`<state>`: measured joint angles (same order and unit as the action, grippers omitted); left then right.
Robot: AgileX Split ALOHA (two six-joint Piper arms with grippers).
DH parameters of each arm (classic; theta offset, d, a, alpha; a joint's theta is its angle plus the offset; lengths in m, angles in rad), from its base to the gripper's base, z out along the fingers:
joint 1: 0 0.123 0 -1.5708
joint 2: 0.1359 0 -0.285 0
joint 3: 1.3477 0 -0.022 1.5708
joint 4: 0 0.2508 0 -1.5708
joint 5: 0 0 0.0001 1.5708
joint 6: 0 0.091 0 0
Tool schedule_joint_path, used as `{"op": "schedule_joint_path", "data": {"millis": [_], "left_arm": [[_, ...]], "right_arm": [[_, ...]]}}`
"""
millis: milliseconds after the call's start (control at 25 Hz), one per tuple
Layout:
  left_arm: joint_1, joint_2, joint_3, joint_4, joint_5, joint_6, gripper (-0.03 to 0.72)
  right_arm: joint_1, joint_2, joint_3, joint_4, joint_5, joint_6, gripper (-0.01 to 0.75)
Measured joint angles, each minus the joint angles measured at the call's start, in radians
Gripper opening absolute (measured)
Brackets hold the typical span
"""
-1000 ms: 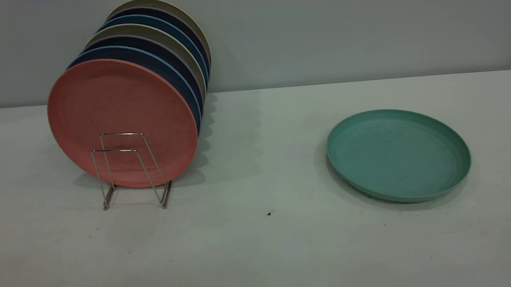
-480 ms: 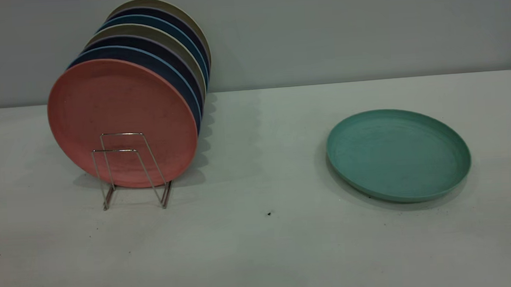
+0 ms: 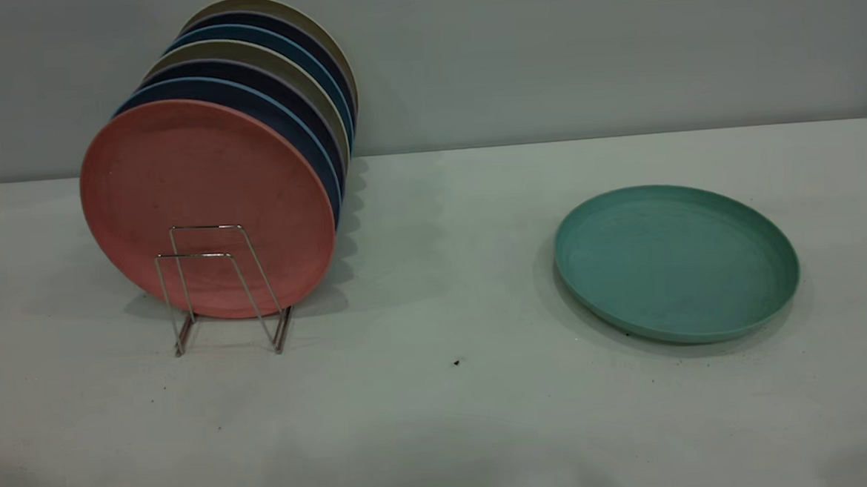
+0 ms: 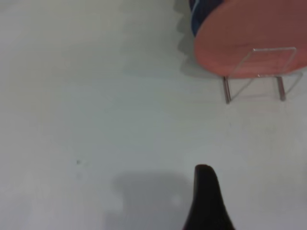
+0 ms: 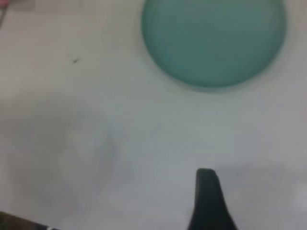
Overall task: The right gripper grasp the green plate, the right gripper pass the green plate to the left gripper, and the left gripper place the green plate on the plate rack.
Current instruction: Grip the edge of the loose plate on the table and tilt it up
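The green plate (image 3: 675,260) lies flat on the white table at the right; it also shows in the right wrist view (image 5: 213,40). The plate rack (image 3: 210,228) stands at the left, its two front wire loops bare; its legs show in the left wrist view (image 4: 226,91). Neither gripper shows in the exterior view. Only a dark tip of my left gripper (image 4: 205,191) shows, above bare table and well short of the rack. Only a dark tip of my right gripper (image 5: 207,196) shows, above bare table and well short of the green plate.
A salmon-pink plate (image 3: 200,181) stands upright at the front of the rack, with several blue, dark and beige plates (image 3: 276,81) behind it. It also shows in the left wrist view (image 4: 240,28). A small dark speck (image 3: 456,362) lies on the table between rack and green plate.
Faint shadows have spread over the front edge of the table at the left and right. The plates and the rack have not moved.
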<state>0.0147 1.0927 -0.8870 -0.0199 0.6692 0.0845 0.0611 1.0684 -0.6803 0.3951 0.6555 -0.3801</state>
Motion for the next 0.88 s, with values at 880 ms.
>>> {"op": "schedule_joint_path", "data": {"millis": [880], "left_arm": [[-0.239,0.589,-0.200,-0.398,-0.179,0.315,0.555]], "right_arm": [[-0.173,0.889,-0.385,0.424,-0.006,-0.332,0.508]]}}
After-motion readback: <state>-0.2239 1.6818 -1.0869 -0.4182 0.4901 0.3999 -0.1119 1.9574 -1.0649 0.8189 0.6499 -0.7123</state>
